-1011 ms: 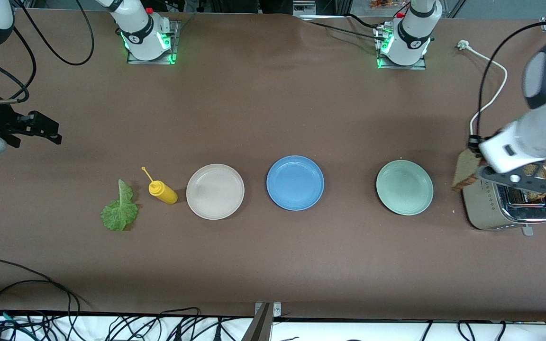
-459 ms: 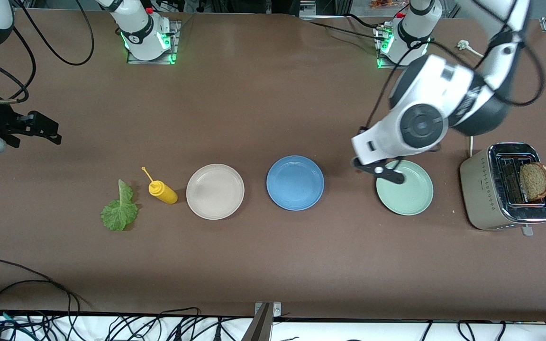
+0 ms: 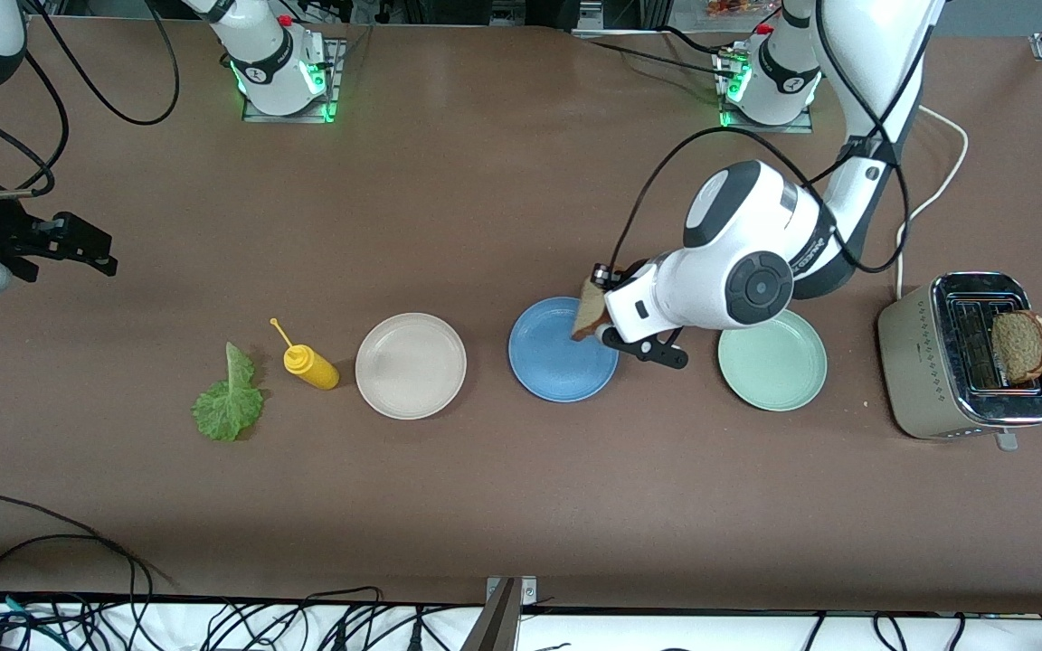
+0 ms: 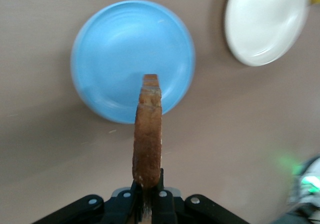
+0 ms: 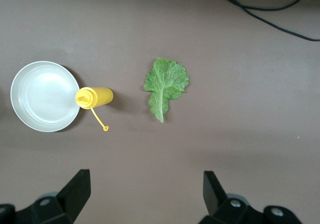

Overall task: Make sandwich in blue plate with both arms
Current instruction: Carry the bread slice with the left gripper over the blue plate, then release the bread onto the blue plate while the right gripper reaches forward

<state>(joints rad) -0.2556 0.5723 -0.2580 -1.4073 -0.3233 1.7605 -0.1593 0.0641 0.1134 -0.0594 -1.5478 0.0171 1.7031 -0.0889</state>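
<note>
Over blue plate: left gripper [image 3: 595,312] [image 4: 148,196], clamped on a square brown wholegrain bread slice [image 3: 588,306] [image 4: 147,134] held on edge.
Blue plate: round matte sky-blue plate [image 3: 563,362] [image 4: 110,59] directly under the held slice, bare.
Right gripper: [image 3: 87,246] [image 5: 145,194] fingers wide apart, holding nothing; arm waits at its own table end.
Under right gripper's view: ruffled green lettuce leaf [image 3: 229,400] [image 5: 165,86], yellow squeeze bottle [image 3: 308,363] [image 5: 95,97] beside it, near round beige plate [image 3: 411,365] [image 5: 42,96].
Toward left arm's end from left gripper: pale green round plate [image 3: 779,366], then silver toaster [image 3: 933,384] with second brown bread slice [image 3: 1020,345] standing in its slot.
</note>
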